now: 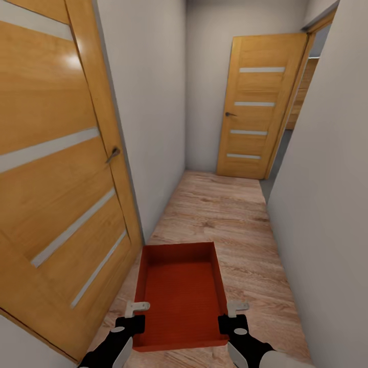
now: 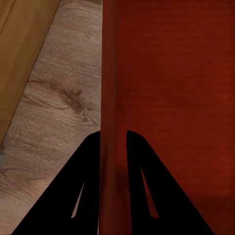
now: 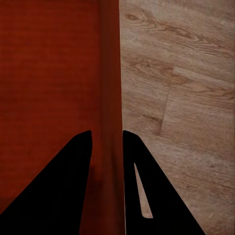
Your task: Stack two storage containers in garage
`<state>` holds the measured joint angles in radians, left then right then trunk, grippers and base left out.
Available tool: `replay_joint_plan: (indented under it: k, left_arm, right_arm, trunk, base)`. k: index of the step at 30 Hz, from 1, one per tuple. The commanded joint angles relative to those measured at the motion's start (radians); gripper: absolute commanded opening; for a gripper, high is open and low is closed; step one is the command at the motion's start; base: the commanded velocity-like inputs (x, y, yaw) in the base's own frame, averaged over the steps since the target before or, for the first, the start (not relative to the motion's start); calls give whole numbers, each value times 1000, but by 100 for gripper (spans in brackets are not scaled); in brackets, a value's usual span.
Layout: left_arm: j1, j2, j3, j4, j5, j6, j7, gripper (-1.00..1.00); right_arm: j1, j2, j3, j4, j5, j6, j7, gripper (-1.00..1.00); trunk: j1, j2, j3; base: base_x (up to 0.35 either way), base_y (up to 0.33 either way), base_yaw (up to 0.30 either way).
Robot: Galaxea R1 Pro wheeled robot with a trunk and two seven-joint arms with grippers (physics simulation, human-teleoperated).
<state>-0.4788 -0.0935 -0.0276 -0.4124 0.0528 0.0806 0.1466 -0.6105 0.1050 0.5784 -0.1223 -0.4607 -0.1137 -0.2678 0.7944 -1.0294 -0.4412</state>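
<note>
1. We are in a narrow corridor with a light wood-plank floor (image 1: 225,214), pale walls close on both sides.
2. Between our arms we carry one storage container (image 1: 180,294), an orange-red lidless bin, held above the planks in front of our trunk, its open top facing up.
3. Our left gripper (image 1: 138,307) grasps the container's left wall near the corner closest to us; the left wrist view shows that wall (image 2: 110,98) pinched between the two dark fingers (image 2: 85,186).
4. Our right gripper (image 1: 237,306) grasps the right wall the same way; the right wrist view shows the wall (image 3: 110,88) clamped between its fingers (image 3: 68,186).
5. A wooden door (image 1: 56,168) with pale stripes stands just beside us on the left.
6. A second, similar door (image 1: 258,107) stands ajar at the corridor's far end.
</note>
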Motion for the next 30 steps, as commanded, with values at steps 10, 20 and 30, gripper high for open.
replay_joint_plan:
  k: [10, 20, 30]
  left_arm:
    - [0, 1, -8, 0, -4, 6, 11, -100]
    - [0, 1, -8, 0, -4, 5, 10, -100]
    - [0, 1, -8, 0, -4, 5, 11, -100]
  right_arm:
    - [-2, -12, -9, 3, -10, -6, -24, -100]
    - [-2, -14, -9, 3, -10, -6, -22, -100]
    - [-2, -13, -9, 3, -10, -6, -21, -100]
  trunk:
    - [1, -1, -1]
    - [1, -1, -1]
    - [1, -1, -1]
  base:
    - [322, 0, 0]
    - [322, 0, 0]
    - [322, 0, 0]
